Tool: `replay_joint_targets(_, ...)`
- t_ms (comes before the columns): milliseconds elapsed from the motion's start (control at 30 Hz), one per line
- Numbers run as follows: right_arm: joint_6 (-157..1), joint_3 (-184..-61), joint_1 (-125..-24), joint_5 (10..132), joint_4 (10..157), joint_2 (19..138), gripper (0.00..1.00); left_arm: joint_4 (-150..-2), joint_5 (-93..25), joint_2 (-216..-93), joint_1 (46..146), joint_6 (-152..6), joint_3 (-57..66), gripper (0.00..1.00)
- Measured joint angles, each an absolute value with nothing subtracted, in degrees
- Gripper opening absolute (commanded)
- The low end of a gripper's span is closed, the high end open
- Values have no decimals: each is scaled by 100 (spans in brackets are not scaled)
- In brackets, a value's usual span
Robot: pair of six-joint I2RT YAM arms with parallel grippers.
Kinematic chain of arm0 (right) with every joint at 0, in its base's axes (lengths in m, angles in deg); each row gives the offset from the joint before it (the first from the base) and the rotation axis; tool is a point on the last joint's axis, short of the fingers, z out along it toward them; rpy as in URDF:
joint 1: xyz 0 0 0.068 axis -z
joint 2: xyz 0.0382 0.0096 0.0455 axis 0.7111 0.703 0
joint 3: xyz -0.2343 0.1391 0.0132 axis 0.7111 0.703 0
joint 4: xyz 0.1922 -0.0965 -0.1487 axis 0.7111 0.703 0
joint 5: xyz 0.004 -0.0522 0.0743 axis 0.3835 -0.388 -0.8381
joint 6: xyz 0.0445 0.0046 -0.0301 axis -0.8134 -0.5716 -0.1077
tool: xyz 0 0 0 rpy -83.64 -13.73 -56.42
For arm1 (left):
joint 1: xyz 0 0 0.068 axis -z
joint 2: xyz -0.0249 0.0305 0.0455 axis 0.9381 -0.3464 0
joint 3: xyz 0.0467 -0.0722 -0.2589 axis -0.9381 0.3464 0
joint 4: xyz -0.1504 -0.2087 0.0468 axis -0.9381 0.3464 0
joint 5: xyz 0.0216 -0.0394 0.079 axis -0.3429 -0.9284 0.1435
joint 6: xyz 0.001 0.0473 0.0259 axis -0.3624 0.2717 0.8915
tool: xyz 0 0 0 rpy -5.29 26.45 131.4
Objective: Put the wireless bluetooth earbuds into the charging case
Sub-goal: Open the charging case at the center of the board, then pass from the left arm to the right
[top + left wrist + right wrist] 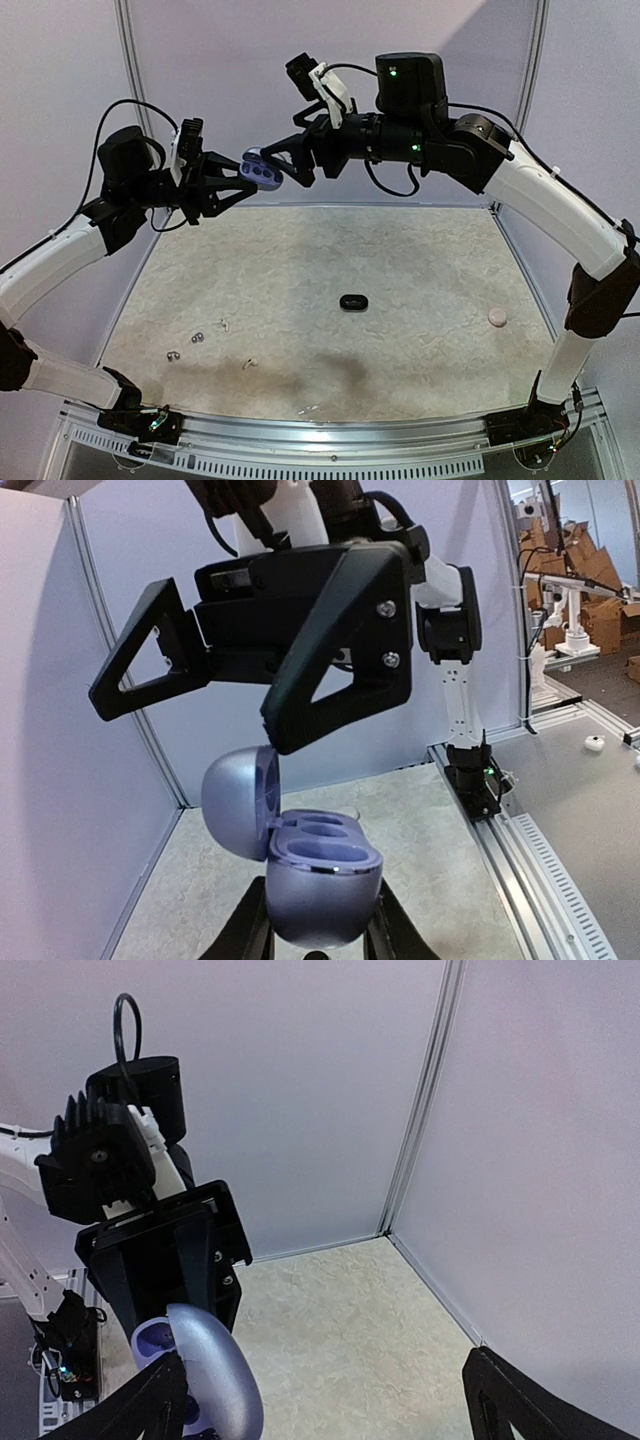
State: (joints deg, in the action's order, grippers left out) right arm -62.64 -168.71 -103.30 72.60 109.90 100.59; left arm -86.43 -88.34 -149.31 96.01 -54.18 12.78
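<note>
1. Pale lilac partition walls enclose a speckled beige tabletop (400, 250), and both arms meet in mid-air above its far side.
2. The left gripper (243, 178) clamps the base of a glossy lavender, egg-shaped charging case (318, 875), whose lid is hinged open.
3. The right gripper (286, 163) is spread wide, with one fingertip (274, 742) against the raised lid's rim.
4. Tiny silvery-grey earbuds (198, 337) and paler white earbuds (250, 363) lie scattered on the table's near-left part, well apart from the case.
5. A small black oval object (352, 301) lies mid-table, and a round pinkish disc (496, 317) lies to its right.
</note>
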Motion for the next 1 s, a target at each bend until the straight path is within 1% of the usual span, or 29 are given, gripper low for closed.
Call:
replay_joint_targets(300,-6487,-16893,-10197,7150,10992,10059,98,-8658,-8851,-14960,9617,-5669,1282,0)
replay_joint_targets(433,-6524,-16838,-10131,6827,10957,10017,98,-8881,-8877,-14958,9619,-6058,1345,0)
replay_joint_targets(567,-6697,-16307,-10024,6427,10596,9654,99,-9213,-8849,-14958,9619,-6449,1407,0)
replay_joint_targets(600,-6758,-16097,-10003,6353,10461,9495,97,-9288,-8827,-14955,9619,-6539,1420,0)
replay_joint_targets(633,-6824,-15918,-9996,6307,10336,9353,93,-9395,-8803,-14947,9619,-6635,1444,0)
replay_joint_targets(733,-7053,-15461,-9992,6160,9958,8940,76,-9692,-8720,-14883,9619,-6895,1588,0)
replay_joint_targets(800,-7309,-15407,-9992,6073,9774,8815,68,-9869,-8674,-14868,9619,-7042,1654,0)
replay_joint_targets(867,-7425,-15433,-9998,5998,9619,8815,66,-9998,-8648,-14868,9619,-7162,1682,0)
replay_joint_targets(1000,-7569,-15476,-10018,5944,9514,8981,68,-10190,-8626,-14855,9619,-7304,1684,0)
